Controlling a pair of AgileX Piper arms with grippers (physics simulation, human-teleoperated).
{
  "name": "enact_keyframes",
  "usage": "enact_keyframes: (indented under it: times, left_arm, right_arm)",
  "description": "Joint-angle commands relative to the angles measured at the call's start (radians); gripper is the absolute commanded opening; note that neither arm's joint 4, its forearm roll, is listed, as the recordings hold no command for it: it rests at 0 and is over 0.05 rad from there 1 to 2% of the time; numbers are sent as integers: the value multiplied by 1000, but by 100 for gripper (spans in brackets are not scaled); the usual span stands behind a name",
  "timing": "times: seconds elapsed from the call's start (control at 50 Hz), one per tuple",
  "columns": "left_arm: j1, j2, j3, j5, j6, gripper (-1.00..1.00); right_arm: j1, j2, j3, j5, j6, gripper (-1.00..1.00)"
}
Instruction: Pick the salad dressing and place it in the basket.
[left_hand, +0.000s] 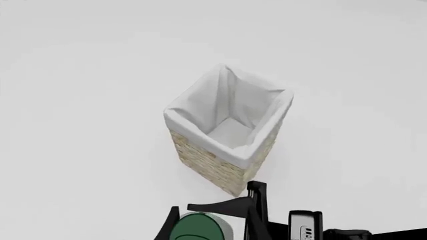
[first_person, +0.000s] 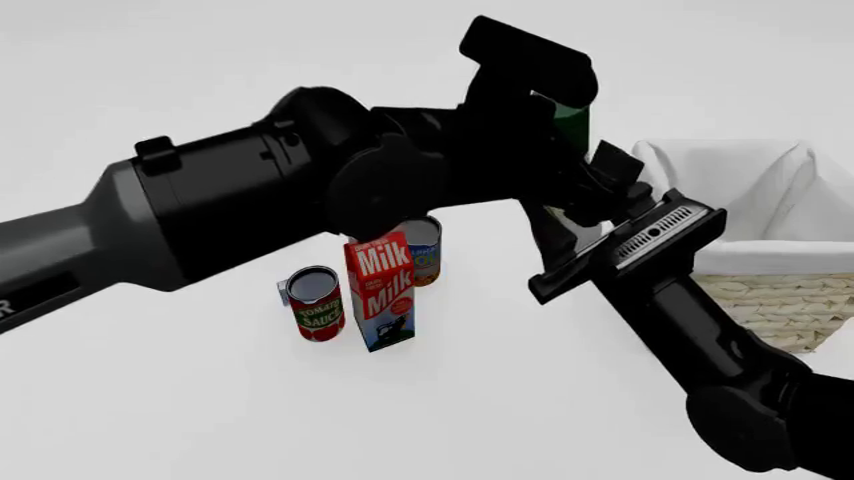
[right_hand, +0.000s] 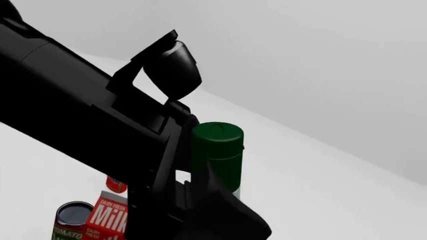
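Note:
The salad dressing (first_person: 575, 122) hangs in the air, and only its dark green cap (right_hand: 217, 150) and a bit of pale body show. My left gripper (left_hand: 212, 214) is shut on it, with the cap (left_hand: 200, 229) between the fingers. The straw-coloured basket (first_person: 774, 290) with white lining stands at the right of the table. The bottle is high up, just left of its near rim. In the left wrist view the open basket (left_hand: 200, 127) lies below and ahead. My right gripper (first_person: 587, 215) reaches up beside the left one; its fingers are hidden behind the left arm.
A red milk carton (first_person: 380, 290), a tomato sauce can (first_person: 316, 303) and a blue-labelled can (first_person: 424, 250) stand together on the white table, left of the basket and under the left arm. The two arms cross closely near the basket's left side.

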Motion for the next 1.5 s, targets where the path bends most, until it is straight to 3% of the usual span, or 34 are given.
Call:
enact_keyframes:
  times: [0.02,0.54,0.7,0.86,0.94,1.14,1.24,1.28,1.36,1.5]
  left_arm:
    - [-24,-15,-11,11,44,100]
    - [1,-188,-120,118,122,100]
    - [14,-238,-135,126,117,100]
    - [41,-390,-16,55,121,100]
    - [97,-497,104,-26,91,100]
    - [197,-660,367,-161,100,100]
    - [303,-740,492,-248,142,100]
    - [350,-763,540,-271,94,100]
    - [448,-825,661,-349,139,100]
    - [586,-916,833,-439,130,100]
  right_arm:
    - [3,6,-4,4,13,-100]
    - [-1,28,16,-26,30,-100]
    - [-5,18,19,-20,35,-100]
    - [-16,-14,28,-9,45,-100]
    - [-25,-33,32,-2,53,-100]
    - [-40,-69,30,22,57,-100]
    - [-48,-94,31,36,60,-100]
    - [-50,-104,30,45,60,-100]
    - [-63,-130,27,66,59,-100]
    - [-92,-207,13,124,66,-100]
